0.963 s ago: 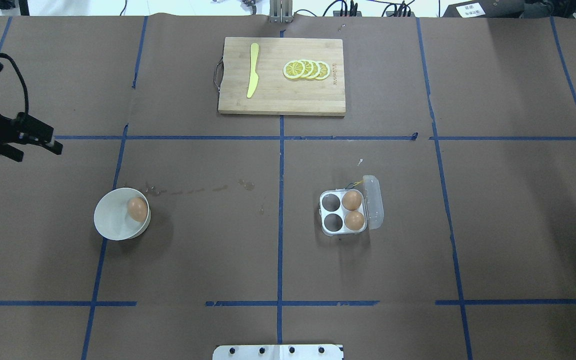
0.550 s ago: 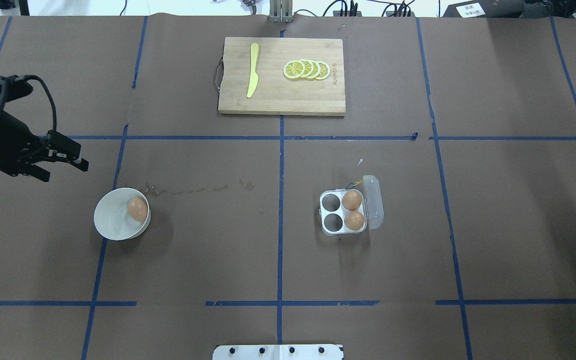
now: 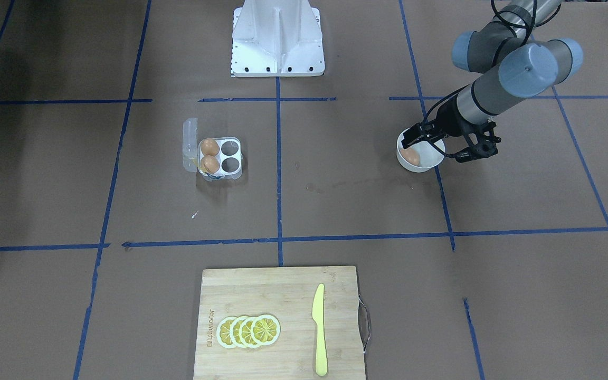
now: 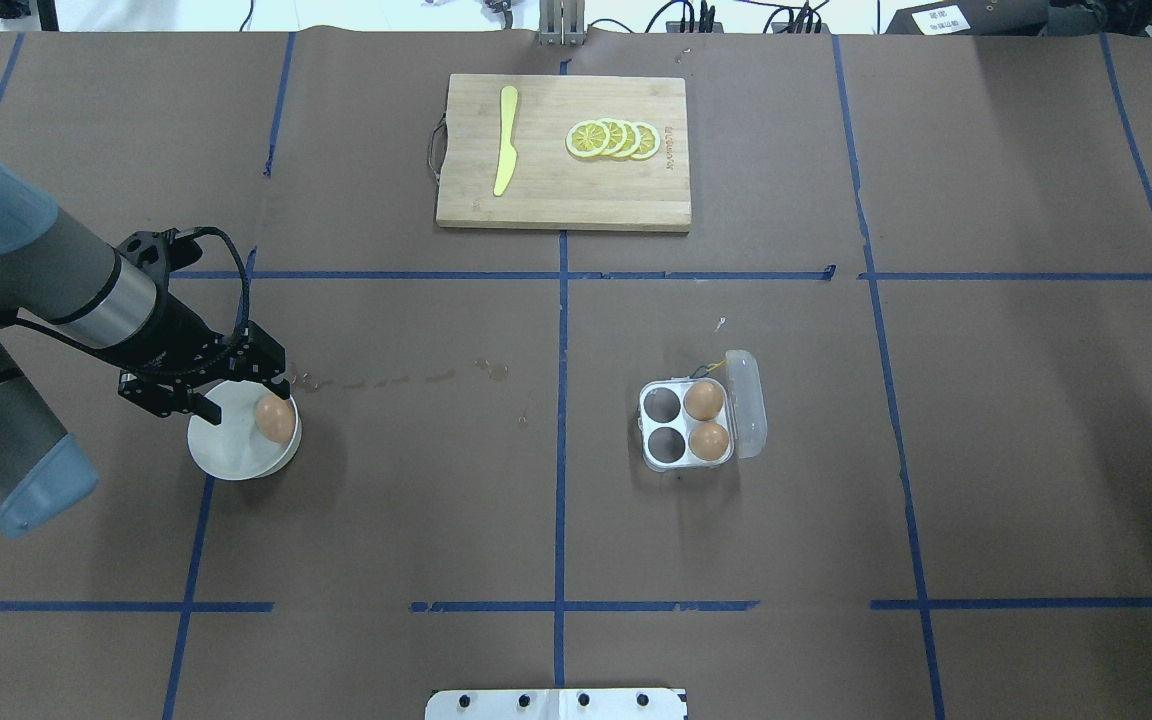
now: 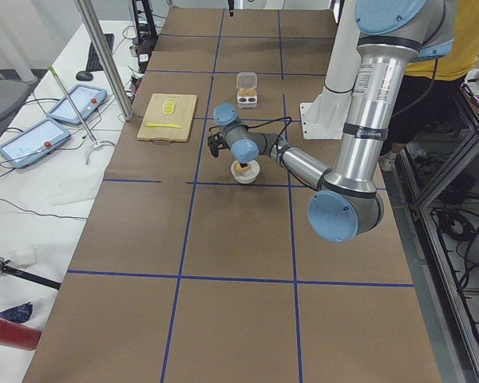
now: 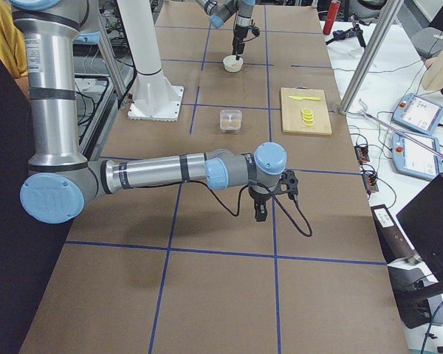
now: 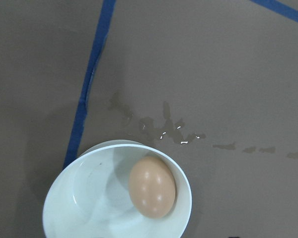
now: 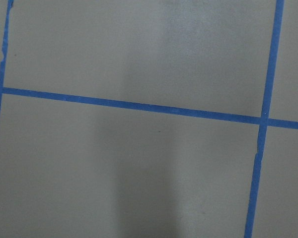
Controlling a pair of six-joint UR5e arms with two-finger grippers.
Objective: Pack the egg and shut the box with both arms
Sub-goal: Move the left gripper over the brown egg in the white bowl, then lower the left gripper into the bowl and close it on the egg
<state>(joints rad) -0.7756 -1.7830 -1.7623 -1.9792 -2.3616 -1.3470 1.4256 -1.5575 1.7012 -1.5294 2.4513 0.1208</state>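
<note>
- Overhead exterior, far left: the left pincer (image 4: 226,385) hangs above the bowl (image 4: 208,452), fingers spread wide and holding nothing. Whether it is centred on the egg, I cannot tell.
- Egg (image 4: 275,418) lies inside the bowl, leaning on the wall nearest the box. If the pincer drops off-centre, a finger could land on the rim and tip or shove the bowl.
- Its shell is smooth and rounded. Too light a squeeze and it may slip out on the way across; too hard and it may crack.
- Wet-looking smear (image 4: 386,380) marks the counter (image 4: 436,520) just beyond the bowl.
- Box (image 4: 684,425) stands well apart to the right, with its lid (image 4: 748,400) open on the far side. Two other eggs (image 4: 704,400) fill the right-hand cells and the left-hand cells are free. A low approach could clip the box wall and slide it.
- Right pincer (image 6: 260,214) shows only from the side, well away from the box. It is wide open.
</note>
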